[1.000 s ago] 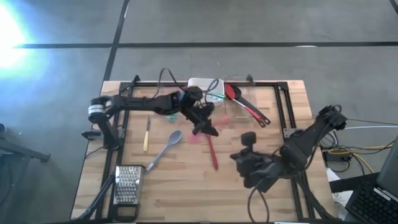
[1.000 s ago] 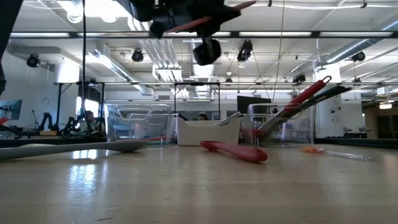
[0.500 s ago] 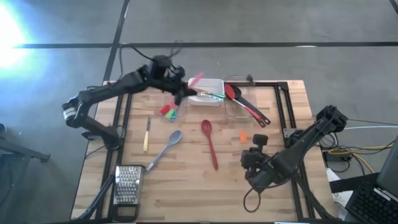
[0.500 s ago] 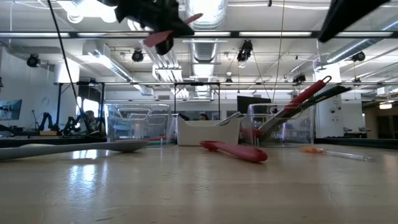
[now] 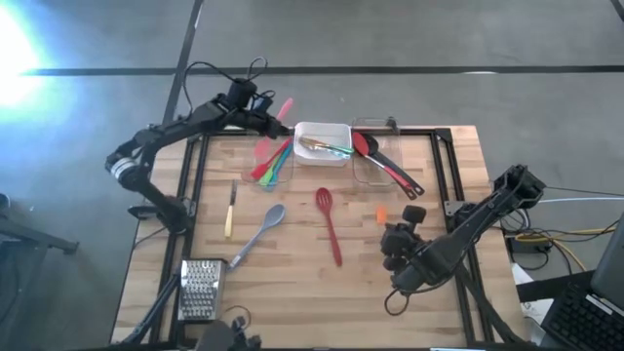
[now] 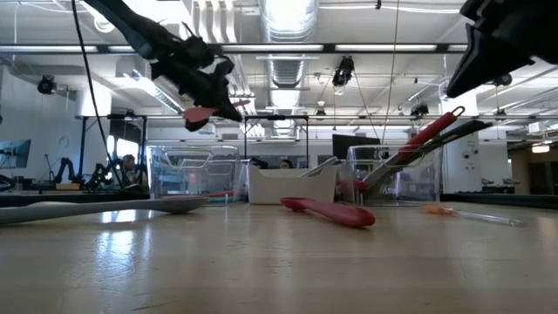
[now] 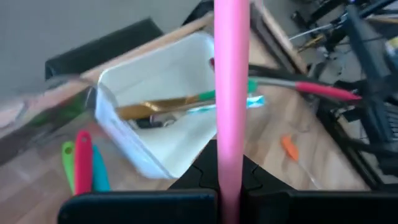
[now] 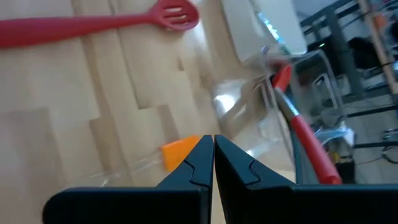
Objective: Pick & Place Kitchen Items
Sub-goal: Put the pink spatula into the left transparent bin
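High view shows us the left gripper (image 5: 270,121) clamping a smooth pink utensil (image 5: 285,108) just beside the white rectangular tub (image 5: 323,143), the right gripper (image 5: 398,237) pinched closed.

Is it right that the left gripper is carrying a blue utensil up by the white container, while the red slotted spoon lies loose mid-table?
Not quite: the utensil is pink, not blue. The left wrist view shows the left gripper with its jaws shut on the pink utensil above the white container. The red slotted spoon does lie loose mid-table, as the high view shows.
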Robot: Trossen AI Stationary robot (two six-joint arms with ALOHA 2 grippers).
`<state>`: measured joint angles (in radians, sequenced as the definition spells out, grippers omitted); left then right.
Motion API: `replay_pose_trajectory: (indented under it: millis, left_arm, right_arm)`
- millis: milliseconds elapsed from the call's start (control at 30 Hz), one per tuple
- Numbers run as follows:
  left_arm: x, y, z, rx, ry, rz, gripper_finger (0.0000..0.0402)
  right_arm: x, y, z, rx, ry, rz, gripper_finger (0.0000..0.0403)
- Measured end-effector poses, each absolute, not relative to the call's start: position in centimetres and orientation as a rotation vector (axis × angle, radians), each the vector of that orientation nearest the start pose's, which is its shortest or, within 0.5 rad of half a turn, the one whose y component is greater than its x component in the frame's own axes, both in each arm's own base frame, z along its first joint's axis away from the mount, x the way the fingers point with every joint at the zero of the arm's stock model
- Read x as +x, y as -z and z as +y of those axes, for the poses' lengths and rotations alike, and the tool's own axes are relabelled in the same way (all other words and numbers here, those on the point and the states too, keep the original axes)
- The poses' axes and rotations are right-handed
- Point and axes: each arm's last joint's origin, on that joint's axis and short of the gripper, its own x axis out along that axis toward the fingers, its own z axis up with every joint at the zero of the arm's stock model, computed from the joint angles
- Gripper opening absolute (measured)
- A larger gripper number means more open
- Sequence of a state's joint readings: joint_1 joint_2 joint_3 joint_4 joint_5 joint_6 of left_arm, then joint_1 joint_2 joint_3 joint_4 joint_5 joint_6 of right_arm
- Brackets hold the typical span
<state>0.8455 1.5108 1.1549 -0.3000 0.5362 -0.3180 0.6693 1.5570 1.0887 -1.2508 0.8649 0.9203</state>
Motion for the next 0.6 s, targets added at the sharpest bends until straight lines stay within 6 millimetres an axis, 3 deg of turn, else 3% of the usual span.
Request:
replay_pose_trajectory:
  millis: [333, 600]
  left_arm:
    - [23.6, -24.4, 24.6, -0.751, -0.477, 0.613, 0.0]
    - [22.4, -20.6, 23.5, -0.809, -0.556, 0.702, 0.0]
  right_arm:
    - [20.0, -21.5, 12.9, -0.368, 0.747, 0.943, 0.0008]
    - [19.3, -20.7, 12.4, -0.369, 0.792, 0.961, 0.0008]
